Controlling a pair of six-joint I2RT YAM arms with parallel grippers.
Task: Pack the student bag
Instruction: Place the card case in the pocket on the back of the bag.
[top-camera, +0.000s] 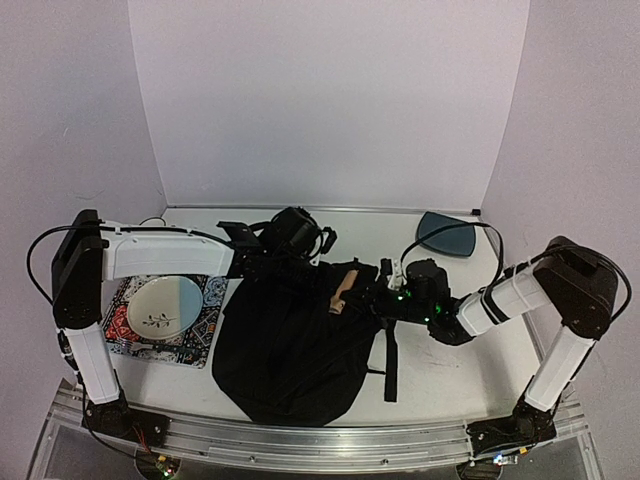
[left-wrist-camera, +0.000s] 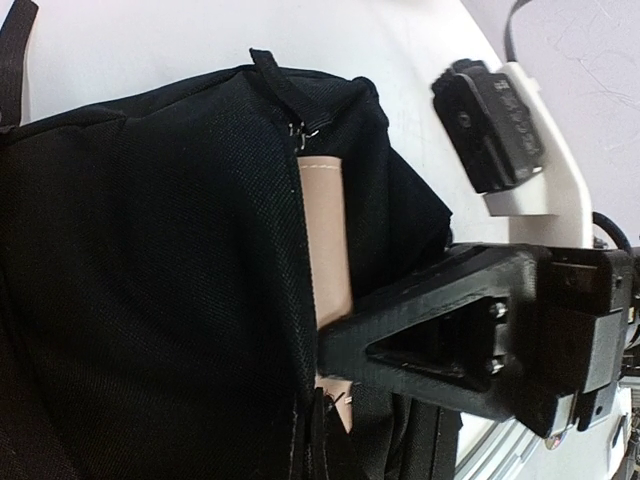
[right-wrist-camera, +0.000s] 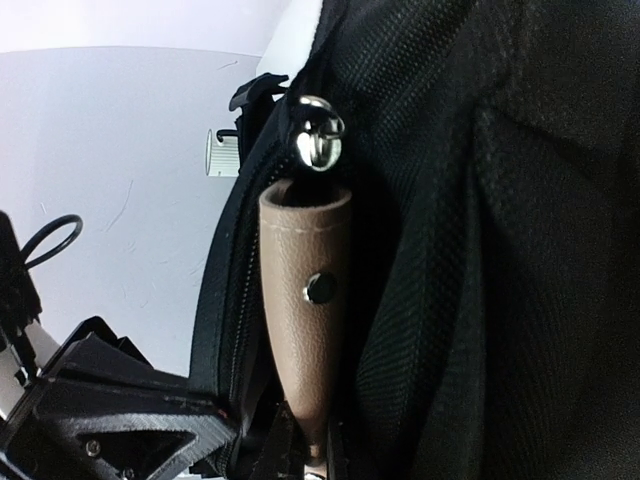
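Closest to the arm bases lies the student bag (top-camera: 290, 350), slumped mid-table. Leftmost, a plate (top-camera: 163, 305) sits on a patterned mat (top-camera: 205, 330) just beside it. At the bag's top edge the left gripper (top-camera: 283, 262) is buried in fabric, so its jaws cannot be read. A tan leather case (top-camera: 340, 290) pokes from the zip opening. Both fingers (right-wrist-camera: 100, 390) of the right gripper (top-camera: 368, 293) show, closed on either side of the case's narrow end. Far right, well apart, rests a blue-grey tray (top-camera: 447, 235).

Matt woven cloth student bag (top-camera: 290, 350) (pouch (right-wrist-camera: 300, 330) perhaps smooth leather).
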